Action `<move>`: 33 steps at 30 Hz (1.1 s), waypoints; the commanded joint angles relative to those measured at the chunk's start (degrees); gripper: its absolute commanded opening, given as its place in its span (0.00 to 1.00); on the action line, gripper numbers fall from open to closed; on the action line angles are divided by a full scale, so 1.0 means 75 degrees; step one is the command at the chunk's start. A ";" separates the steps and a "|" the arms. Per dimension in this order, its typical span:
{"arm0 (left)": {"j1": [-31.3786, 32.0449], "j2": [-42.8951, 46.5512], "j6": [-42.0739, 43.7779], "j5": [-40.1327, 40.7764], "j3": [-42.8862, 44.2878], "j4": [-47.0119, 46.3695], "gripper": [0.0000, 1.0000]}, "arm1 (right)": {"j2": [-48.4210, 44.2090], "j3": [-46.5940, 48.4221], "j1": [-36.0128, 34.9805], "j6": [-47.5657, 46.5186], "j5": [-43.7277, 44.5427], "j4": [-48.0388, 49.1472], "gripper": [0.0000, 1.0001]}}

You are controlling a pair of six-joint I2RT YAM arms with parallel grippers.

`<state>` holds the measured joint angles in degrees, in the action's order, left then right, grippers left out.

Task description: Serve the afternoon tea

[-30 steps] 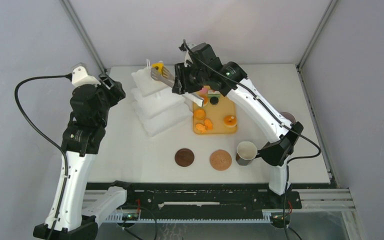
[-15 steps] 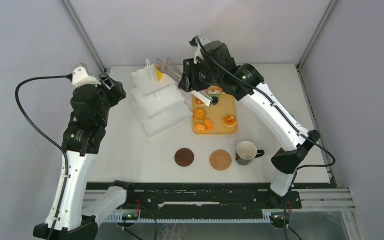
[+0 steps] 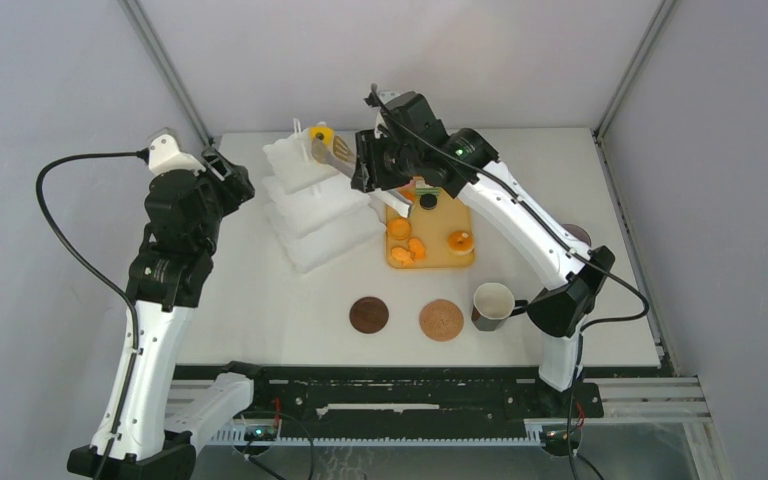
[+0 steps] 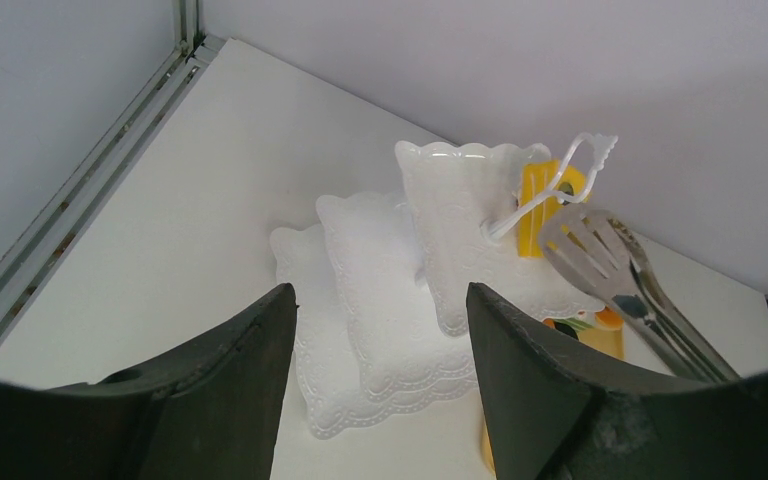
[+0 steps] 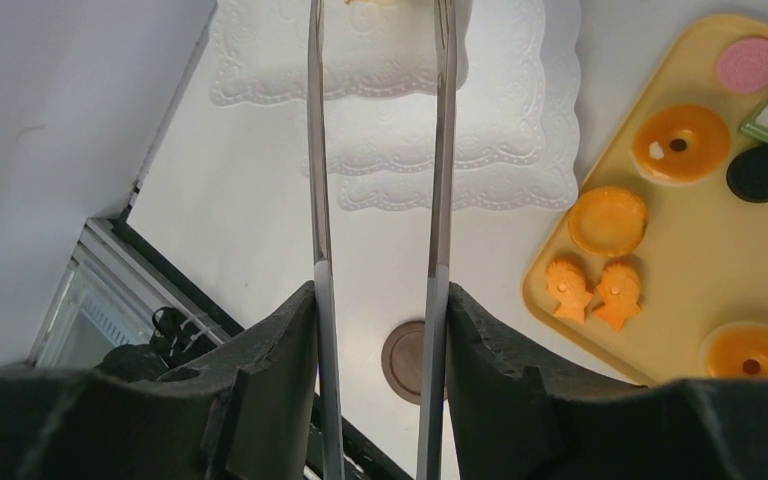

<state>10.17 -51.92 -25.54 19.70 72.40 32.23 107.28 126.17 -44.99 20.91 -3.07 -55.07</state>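
Note:
My right gripper [image 3: 372, 162] [image 5: 380, 300] is shut on metal tongs [image 3: 332, 151] [image 5: 441, 150] [image 4: 600, 258], whose arms stand apart. Their tips hover at the top tier of the white tiered stand [image 3: 315, 205] [image 4: 390, 290], right beside a yellow cake wedge [image 3: 318, 133] [image 4: 540, 200] resting there. On the tan tray [image 3: 457, 218] [image 5: 700, 260] lie orange tarts [image 3: 398, 228] [image 5: 678, 143], fish-shaped pieces [image 5: 590, 290], a pink round [image 5: 749, 63] and a black round [image 3: 428, 201] [image 5: 764, 172]. A dark mug [image 3: 492, 303] stands at the front right. My left gripper [image 3: 230, 178] [image 4: 380, 300] hangs open and empty, left of the stand.
Two round brown coasters [image 3: 369, 314] [image 3: 441, 320] lie in front of the tray, left of the mug. A second dark mug [image 3: 577, 235] shows partly behind my right arm. The stand has a white wire handle [image 4: 560, 185].
My right arm lifted the tongs up and to the right, then brought them back down beside the yellow wedge. The left arm has barely moved.

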 commanded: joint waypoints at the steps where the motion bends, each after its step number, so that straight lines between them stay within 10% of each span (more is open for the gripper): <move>1: -0.0073 0.0052 -0.0029 -0.0051 -0.0096 -0.0263 0.68 | -0.0063 0.0408 -0.0011 0.0163 -0.0068 0.0181 0.53; 25: -0.0069 0.0049 0.0095 0.0054 -0.0108 -0.0276 0.68 | -0.0282 -0.0028 -0.0071 0.0221 -0.0289 0.1058 0.02; 33: -0.0071 0.0083 0.0100 0.0084 -0.0170 -0.0276 0.68 | -0.0388 -0.0250 -0.0063 0.0221 -0.0404 0.1431 0.00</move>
<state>10.17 -52.05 -25.45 19.75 72.40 32.23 107.92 123.57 -45.06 21.78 -4.99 -50.28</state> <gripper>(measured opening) 0.678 0.308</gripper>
